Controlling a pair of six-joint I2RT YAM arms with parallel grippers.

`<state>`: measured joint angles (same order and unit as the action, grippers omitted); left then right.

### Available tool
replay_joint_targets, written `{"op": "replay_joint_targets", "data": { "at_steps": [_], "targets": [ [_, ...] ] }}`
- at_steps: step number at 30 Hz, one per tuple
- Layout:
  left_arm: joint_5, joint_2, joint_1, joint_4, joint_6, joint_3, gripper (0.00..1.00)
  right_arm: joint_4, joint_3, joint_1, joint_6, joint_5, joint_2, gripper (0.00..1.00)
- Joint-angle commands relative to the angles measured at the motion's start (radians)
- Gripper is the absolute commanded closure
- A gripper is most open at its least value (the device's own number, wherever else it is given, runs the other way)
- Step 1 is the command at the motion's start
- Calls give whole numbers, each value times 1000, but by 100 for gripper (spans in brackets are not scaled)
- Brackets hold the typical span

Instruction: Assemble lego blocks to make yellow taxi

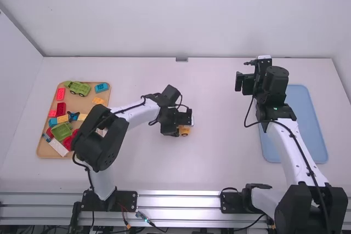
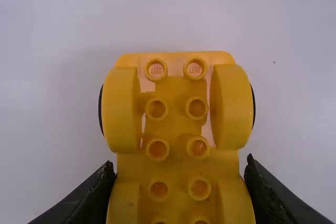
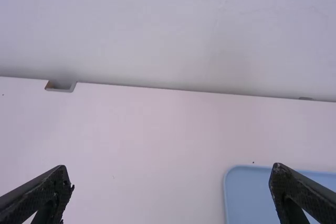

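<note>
Left of the table's middle line of arms, my left gripper [image 1: 176, 126] is low near the table centre, at a yellow-orange wheeled car base [image 1: 185, 131]. From the left wrist view, the studded yellow car base [image 2: 177, 129] has wheels on both sides, and my left gripper [image 2: 179, 167] is shut on its nearer part, one finger against each side. Farther right, my right gripper [image 1: 245, 82] is raised near the blue tray; in the right wrist view my right gripper [image 3: 170, 169] stands open with nothing between its widely spread fingers.
At the left, a wooden tray [image 1: 43, 153] holds red, green, blue, yellow and white pieces, some behind the left arm. A light-blue tray [image 1: 307, 119] lies at the right, partly under the right arm. A wall [image 1: 181, 15] rises behind the table.
</note>
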<state>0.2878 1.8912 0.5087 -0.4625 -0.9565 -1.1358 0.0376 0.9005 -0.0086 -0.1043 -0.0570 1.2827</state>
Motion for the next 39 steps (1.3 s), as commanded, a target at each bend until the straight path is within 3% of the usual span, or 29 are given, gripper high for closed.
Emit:
{"op": "replay_joint_targets", "data": {
  "at_steps": [1, 7, 10, 15, 19, 31, 38, 39],
  "targets": [
    [39, 34, -8, -12, 11, -32, 98, -2, 41, 2, 3, 2, 6, 1],
    [7, 49, -12, -41, 25, -48, 98, -1, 41, 2, 3, 2, 6, 1],
    [8, 49, -11, -64, 25, -54, 90, -1, 41, 2, 2, 2, 6, 1],
    [10, 52, -5, -49, 25, -48, 65, -1, 41, 4, 2, 2, 6, 1],
    [10, 54, -5, -54, 21, -48, 54, -1, 41, 2, 3, 2, 6, 1],
    [8, 54, -5, -56, 25, -48, 43, -5, 41, 2, 3, 2, 6, 1],
    [8, 54, -5, -56, 25, -48, 28, -20, 41, 2, 3, 2, 6, 1],
    [7, 54, -5, -56, 25, -48, 21, -19, 41, 2, 2, 2, 6, 1]
  ]
}}
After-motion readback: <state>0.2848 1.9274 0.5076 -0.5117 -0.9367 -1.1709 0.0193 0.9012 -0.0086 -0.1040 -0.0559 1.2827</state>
